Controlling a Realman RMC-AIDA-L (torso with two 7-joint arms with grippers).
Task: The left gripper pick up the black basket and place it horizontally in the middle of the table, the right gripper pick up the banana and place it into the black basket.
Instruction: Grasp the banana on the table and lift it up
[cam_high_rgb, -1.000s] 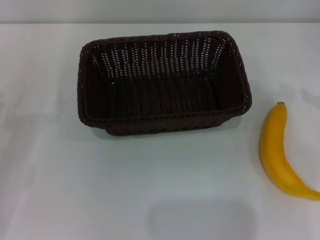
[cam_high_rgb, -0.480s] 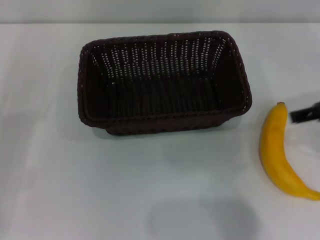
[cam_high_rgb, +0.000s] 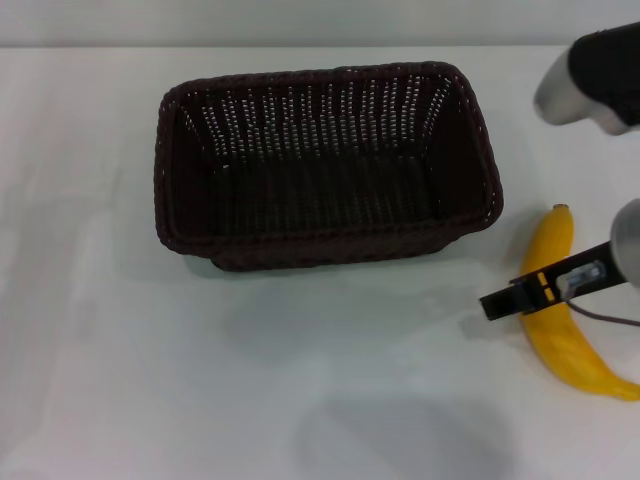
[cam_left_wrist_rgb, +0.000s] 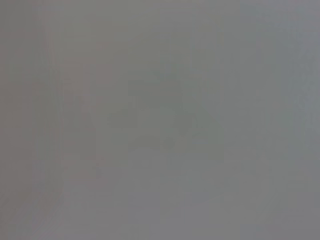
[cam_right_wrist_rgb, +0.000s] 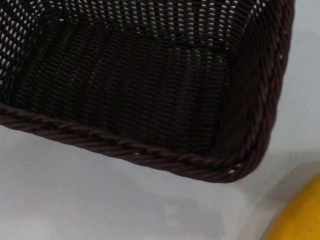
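Observation:
The black basket (cam_high_rgb: 325, 165) lies lengthwise across the middle of the white table (cam_high_rgb: 150, 360), open side up and empty. The banana (cam_high_rgb: 560, 310) lies on the table to the basket's right, stem end pointing away from me. My right gripper (cam_high_rgb: 500, 302), a narrow black tip with a yellow mark, reaches in from the right edge and crosses over the banana's middle, its tip just left of the fruit. The right wrist view shows the basket's near right corner (cam_right_wrist_rgb: 150, 90) and a bit of the banana (cam_right_wrist_rgb: 300, 220). My left gripper is out of view.
The right arm's grey and black segments (cam_high_rgb: 595, 80) hang over the table's far right, beside the basket's right end. The left wrist view shows only plain grey.
The right arm has come in from the right edge. Its tip has moved left and down, from beside the banana's stem end to over its middle. Basket and banana have not moved.

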